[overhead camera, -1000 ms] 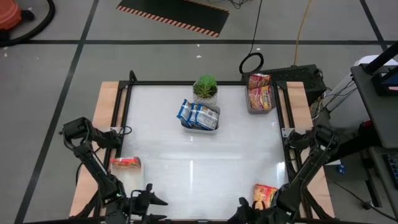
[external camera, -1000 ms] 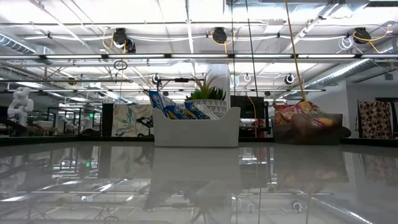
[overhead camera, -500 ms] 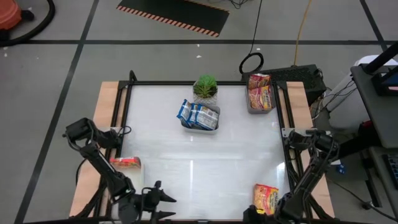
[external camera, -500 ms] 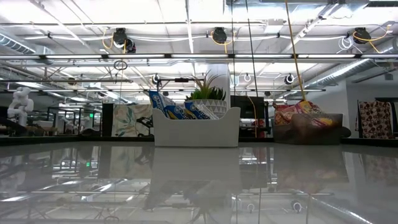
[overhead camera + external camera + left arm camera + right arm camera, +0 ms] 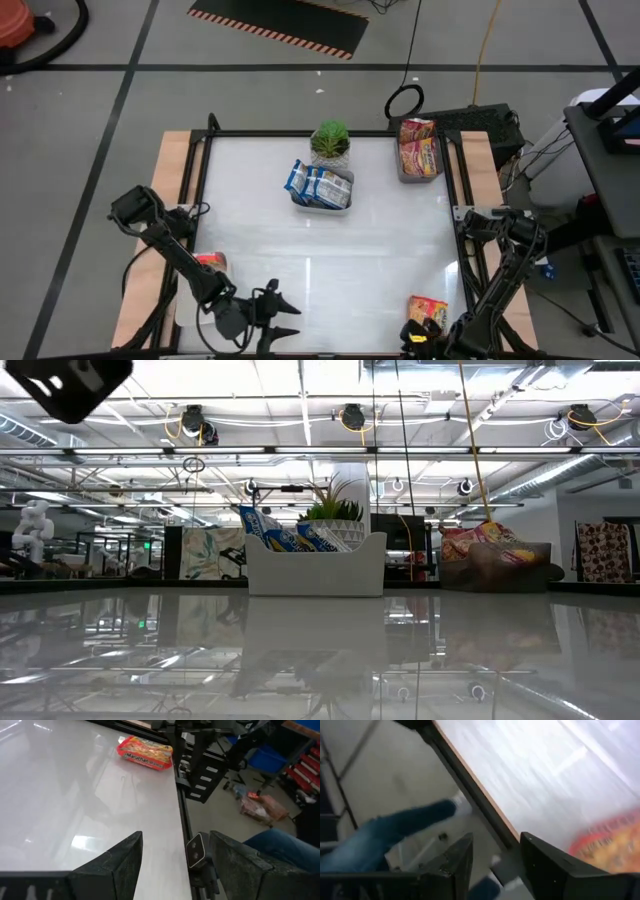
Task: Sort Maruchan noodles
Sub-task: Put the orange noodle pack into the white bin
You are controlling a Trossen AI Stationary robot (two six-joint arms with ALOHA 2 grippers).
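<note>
Since a second ago the left gripper [image 5: 285,308] has swung out from the near edge over the glossy white worktop [image 5: 320,240], its arm now covering part of the orange-red flat plastic noodle packet [image 5: 210,260] at the near left. Its fingers stand apart with nothing between them. The right gripper [image 5: 415,338] has drawn back toward the near right edge beside the pink-red and yellow noodle packet [image 5: 428,310]; its fingers are parted and empty.

The blue-white packets [image 5: 318,184] stay in the white tray [image 5: 320,205] before the small green potted plant [image 5: 331,141], and more pink-red packets [image 5: 419,147] fill the grey tray [image 5: 403,172] at the far right.

Only the wrist views show a person's blue-trousered leg [image 5: 280,851] beside the worktop.
</note>
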